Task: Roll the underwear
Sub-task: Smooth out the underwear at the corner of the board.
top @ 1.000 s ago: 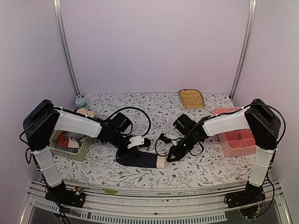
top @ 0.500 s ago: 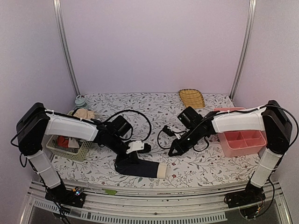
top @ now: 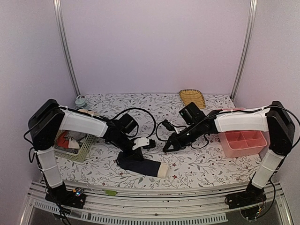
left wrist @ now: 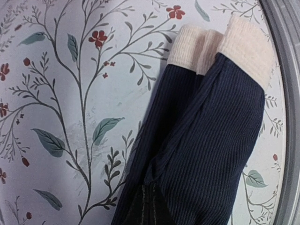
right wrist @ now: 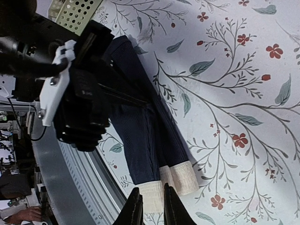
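Here, underwear (left wrist: pixel 206 140), ribbed navy knit, folded long, cream-banded.

I had my left arm (top: pixel 82 124) stretched toward centre, the left tool (left wrist: pixel 150 208) pinched shut on the underwear (left wrist: pixel 211 140). My right arm (top: pixel 236 121) reached inward, the right tool (right wrist: pixel 151 194) slightly parted and holding nothing.

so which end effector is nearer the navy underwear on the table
left. the left end effector is shut on the dark end of the underwear; the right end effector hovers apart from it, by its beige end.
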`<state>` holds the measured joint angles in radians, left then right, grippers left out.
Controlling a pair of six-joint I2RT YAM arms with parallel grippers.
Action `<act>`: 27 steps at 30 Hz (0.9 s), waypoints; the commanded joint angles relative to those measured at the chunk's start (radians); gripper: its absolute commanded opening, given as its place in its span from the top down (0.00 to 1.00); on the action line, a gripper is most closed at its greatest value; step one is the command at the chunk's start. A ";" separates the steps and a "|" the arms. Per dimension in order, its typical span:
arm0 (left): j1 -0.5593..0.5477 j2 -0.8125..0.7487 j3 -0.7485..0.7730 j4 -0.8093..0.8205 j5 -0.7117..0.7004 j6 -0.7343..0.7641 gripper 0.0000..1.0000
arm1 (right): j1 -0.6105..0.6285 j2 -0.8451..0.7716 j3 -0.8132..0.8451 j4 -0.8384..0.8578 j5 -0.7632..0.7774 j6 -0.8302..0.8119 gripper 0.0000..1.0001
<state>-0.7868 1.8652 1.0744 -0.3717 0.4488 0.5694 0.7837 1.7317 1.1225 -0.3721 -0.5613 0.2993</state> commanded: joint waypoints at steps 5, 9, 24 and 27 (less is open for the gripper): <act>0.034 0.040 0.022 -0.006 0.028 -0.033 1.00 | -0.001 -0.039 -0.090 0.171 -0.178 0.161 0.82; 0.043 0.044 0.022 0.001 0.041 -0.053 1.00 | 0.018 -0.011 -0.105 0.212 -0.208 0.166 0.82; 0.051 0.051 0.027 0.007 0.017 -0.072 0.98 | 0.035 0.241 -0.081 0.228 -0.182 0.107 0.82; 0.060 0.019 0.011 0.031 0.006 -0.091 0.93 | 0.019 0.265 -0.089 0.212 -0.133 0.111 0.82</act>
<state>-0.7513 1.9007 1.0859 -0.3687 0.4816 0.5022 0.8158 1.9480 1.0317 -0.1402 -0.7765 0.4274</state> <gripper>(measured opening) 0.045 0.180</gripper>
